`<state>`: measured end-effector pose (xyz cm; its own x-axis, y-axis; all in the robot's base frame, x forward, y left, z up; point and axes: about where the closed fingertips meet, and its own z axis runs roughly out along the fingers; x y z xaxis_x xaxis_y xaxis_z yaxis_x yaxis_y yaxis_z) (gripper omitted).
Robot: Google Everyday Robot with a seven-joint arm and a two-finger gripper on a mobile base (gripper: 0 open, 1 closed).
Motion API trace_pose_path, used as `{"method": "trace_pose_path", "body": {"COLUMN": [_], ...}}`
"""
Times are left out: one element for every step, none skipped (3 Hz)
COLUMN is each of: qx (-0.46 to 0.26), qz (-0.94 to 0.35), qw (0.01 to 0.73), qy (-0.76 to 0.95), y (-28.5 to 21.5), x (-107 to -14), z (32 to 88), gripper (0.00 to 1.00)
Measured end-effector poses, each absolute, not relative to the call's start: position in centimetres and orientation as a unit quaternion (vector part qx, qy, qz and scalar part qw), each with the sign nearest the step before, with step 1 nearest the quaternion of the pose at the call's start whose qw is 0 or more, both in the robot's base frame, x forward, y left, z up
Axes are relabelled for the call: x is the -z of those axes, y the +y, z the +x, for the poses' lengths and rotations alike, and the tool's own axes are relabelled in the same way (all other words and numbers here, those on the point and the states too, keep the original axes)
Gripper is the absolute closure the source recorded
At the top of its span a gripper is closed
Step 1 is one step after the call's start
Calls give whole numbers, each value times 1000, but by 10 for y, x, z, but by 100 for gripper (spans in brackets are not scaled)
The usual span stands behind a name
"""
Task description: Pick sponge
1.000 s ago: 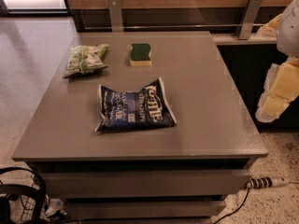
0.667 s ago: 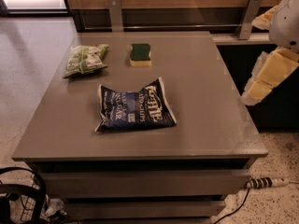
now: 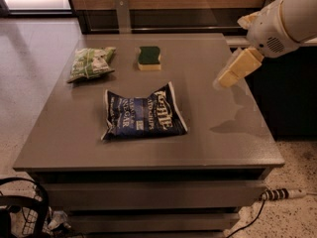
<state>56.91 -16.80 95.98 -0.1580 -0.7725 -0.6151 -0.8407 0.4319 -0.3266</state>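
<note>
One sponge [image 3: 149,57], dark green top up, lies flat on the table [image 3: 233,133] near its far edge, behind the dark blue chip bag [image 3: 143,115] and beside the light green snack bag [image 3: 90,63]. One hand [image 3: 224,78] hovers above the table's opposite side, well apart. From the hand, the sponge lies toward view-left and slightly farther back. Sponge long axis: unclear, looks near-square. Hand spread or pressed together: spread. Count: one sponge, two bags.
</note>
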Motion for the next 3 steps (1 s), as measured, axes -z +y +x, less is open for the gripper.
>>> {"method": "trace_pose_path", "body": {"qx": [-101,-102,-122], "qz": [-487,-485,-462], "qw": [434,438,476], "qy": [751,750,739], "y": [-111,-110,-96], "x": [-930,-930,-926], "z": [608,613,661], "gripper": [0,0,0]}}
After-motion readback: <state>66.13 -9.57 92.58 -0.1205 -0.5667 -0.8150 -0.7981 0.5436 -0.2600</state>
